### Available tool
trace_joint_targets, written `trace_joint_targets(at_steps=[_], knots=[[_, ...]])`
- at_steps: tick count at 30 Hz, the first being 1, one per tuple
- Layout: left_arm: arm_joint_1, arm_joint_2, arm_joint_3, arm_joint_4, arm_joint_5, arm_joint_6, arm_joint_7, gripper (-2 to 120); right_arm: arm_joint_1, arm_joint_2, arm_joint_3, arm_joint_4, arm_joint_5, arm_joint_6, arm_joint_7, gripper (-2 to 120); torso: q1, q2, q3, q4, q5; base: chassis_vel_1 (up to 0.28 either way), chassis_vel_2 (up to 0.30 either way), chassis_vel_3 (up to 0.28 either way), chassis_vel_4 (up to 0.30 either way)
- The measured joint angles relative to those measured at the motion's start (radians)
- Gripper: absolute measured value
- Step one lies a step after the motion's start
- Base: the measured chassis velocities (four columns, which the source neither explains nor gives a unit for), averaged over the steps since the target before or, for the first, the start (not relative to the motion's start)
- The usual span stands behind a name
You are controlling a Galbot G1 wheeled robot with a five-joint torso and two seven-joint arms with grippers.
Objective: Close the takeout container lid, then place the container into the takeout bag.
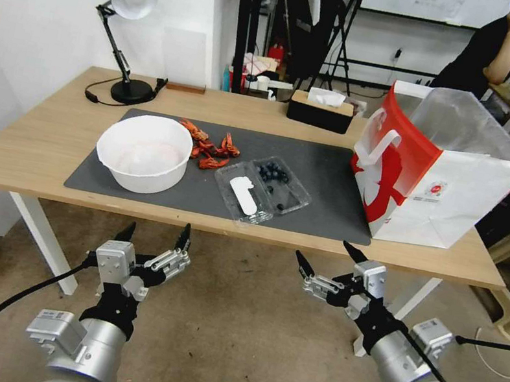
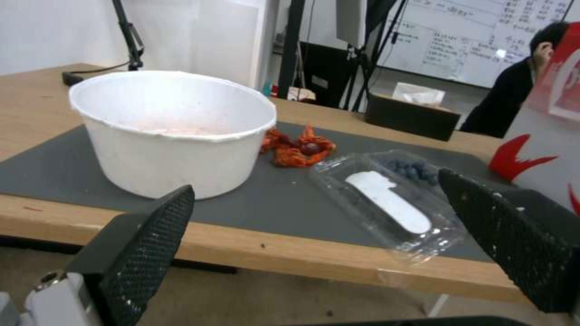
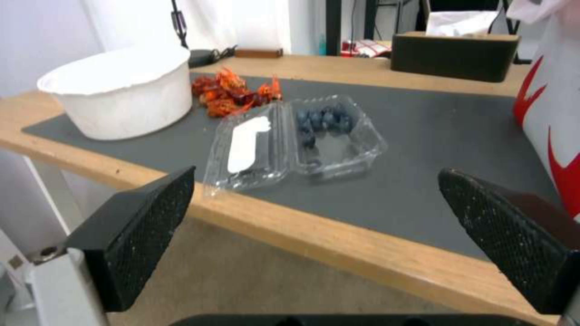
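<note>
- Nearest the robot, the left gripper (image 1: 155,236) hangs in front of the table's front edge, above table height, jaws spread wide, holding nothing.
- The right gripper (image 1: 323,261) sits at the same level on the other side, fingers also parted and empty, pointing toward the table edge (image 1: 223,223).
- Just past that edge, on the dark mat (image 1: 335,185), lies the takeout container (image 1: 262,189), flopped fully open.
- Here is the key relation: the lid (image 1: 242,197), with its white label, is the half toward the robot's left and closest to the table's front edge; the blueberry tray (image 1: 281,182) is the half toward the right and a little farther in.
- The hinge runs front to back with a slant, so the lid has to swing over to the right onto the berries.
- The container sits roughly between the two grippers; by this judgement the left one is better placed for the lid's free edge, the right for steadying the tray.
- The white bowl (image 1: 143,151) stands to the left, the red crayfish (image 1: 210,147) just to the right of it.
- Farther right, the takeout bag (image 1: 435,177) stands upright, mouth open, well apart from the container.
</note>
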Motion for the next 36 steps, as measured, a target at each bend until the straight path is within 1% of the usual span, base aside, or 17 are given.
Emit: trace_joint_targets(at_steps=[6, 11, 16, 18, 19, 22, 23, 25, 27, 28, 30, 31, 32, 33, 34, 35, 36], knots=[[-0.026, -0.003, -0.034, 0.072, 0.007, -0.06, 0.022, 100, 0.052, -0.028, 0.008, -0.025, 0.066, 0.012, 0.003, 100, 0.0, 0.0, 0.0, 0.0, 0.0, 0.0, 0.0, 0.0, 0.0], [-0.034, -0.003, -0.04, 0.093, 0.009, -0.071, 0.028, 100, 0.103, -0.063, 0.003, -0.066, 0.131, 0.038, 0.002, 100, 0.0, 0.0, 0.0, -0.0001, 0.0, 0.0, 0.0, 0.0, 0.0], [-0.039, -0.002, -0.048, 0.103, 0.005, -0.064, 0.04, 100, 0.207, -0.136, -0.02, -0.182, 0.205, 0.095, -0.017, 100, 0.0, 0.0, 0.0, 0.0, 0.0003, 0.0, 0.0, 0.0, 0.0], [-0.041, -0.001, -0.056, 0.103, -0.003, -0.058, 0.045, 100, 0.264, -0.181, -0.033, -0.231, 0.243, 0.102, -0.032, 100, 0.0, 0.0, 0.0, -0.0001, 0.0003, 0.0, 0.0, 0.0, 0.0], [-0.041, -0.001, -0.056, 0.103, -0.003, -0.058, 0.045, 100, 0.264, -0.181, -0.033, -0.231, 0.243, 0.102, -0.032, 100, 0.0, 0.0, 0.0, -0.0001, 0.0003, 0.0, 0.0, 0.0, 0.0], [-0.042, -0.001, -0.063, 0.108, -0.008, -0.055, 0.047, 100, 0.366, -0.257, -0.064, -0.307, 0.287, 0.104, -0.064, 100, 0.0, 0.0, 0.0, 0.0001, 0.0001, 0.0, 0.0, 0.0, 0.0], [-0.042, -0.001, -0.063, 0.108, -0.008, -0.055, 0.047, 100, 0.366, -0.257, -0.064, -0.307, 0.287, 0.104, -0.064, 100, 0.0, 0.0, 0.0, 0.0001, 0.0001, 0.0, 0.0, 0.0, 0.0], [-0.043, -0.001, -0.063, 0.114, -0.008, -0.055, 0.049, 100, 0.436, -0.301, -0.096, -0.358, 0.311, 0.11, -0.085, 100, 0.0, 0.0, 0.0, 0.0, 0.0002, 0.0, 0.0, 0.0, 0.0], [-0.044, -0.001, -0.061, 0.118, -0.008, -0.056, 0.052, 100, 0.526, -0.358, -0.17, -0.422, 0.332, 0.123, -0.108, 100, 0.0, 0.0, 0.0, 0.0, -0.0001, 0.0, 0.0, 0.0, 0.0], [-0.044, -0.001, -0.061, 0.118, -0.008, -0.056, 0.052, 100, 0.526, -0.358, -0.17, -0.422, 0.332, 0.123, -0.108, 100, 0.0, 0.0, 0.0, 0.0, -0.0001, 0.0, 0.0, 0.0, 0.0], [-0.041, -0.001, -0.061, 0.12, -0.008, -0.058, 0.053, 100, 0.597, -0.396, -0.25, -0.476, 0.343, 0.122, -0.118, 100, 0.0, 0.0, 0.0, 0.0, 0.0002, 0.0, 0.0, 0.0, 0.0], [-0.041, -0.001, -0.061, 0.12, -0.008, -0.058, 0.053, 100, 0.597, -0.396, -0.25, -0.476, 0.343, 0.122, -0.118, 100, 0.0, 0.0, 0.0, 0.0, 0.0002, 0.0, 0.0, 0.0, 0.0], [-0.041, -0.001, -0.061, 0.124, -0.008, -0.059, 0.053, 100, 0.652, -0.417, -0.306, -0.513, 0.355, 0.112, -0.121, 100, 0.0, 0.0, 0.0, -0.0002, 0.0002, 0.0, 0.0, 0.0, 0.0], [-0.041, -0.001, -0.061, 0.124, -0.008, -0.059, 0.053, 100, 0.652, -0.417, -0.306, -0.513, 0.355, 0.112, -0.121, 100, 0.0, 0.0, 0.0, -0.0002, 0.0002, 0.0, 0.0, 0.0, 0.0], [-0.042, -0.001, -0.06, 0.132, -0.007, -0.065, 0.053, 100, 0.759, -0.446, -0.398, -0.569, 0.376, 0.081, -0.122, 100, 0.0, 0.0, 0.0, -0.0001, 0.0002, 0.0, 0.0, 0.0, 0.0], [-0.042, -0.001, -0.06, 0.132, -0.007, -0.065, 0.053, 100, 0.759, -0.446, -0.398, -0.569, 0.376, 0.081, -0.122, 100, 0.0, 0.0, 0.0, -0.0001, 0.0002, 0.0, 0.0, 0.0, 0.0], [-0.041, -0.001, -0.059, 0.135, -0.006, -0.07, 0.053, 100, 0.812, -0.457, -0.439, -0.591, 0.384, 0.065, -0.121, 100, 0.0, 0.0, 0.0, 0.0002, 0.0002, 0.0, 0.0, 0.0, 0.0]])
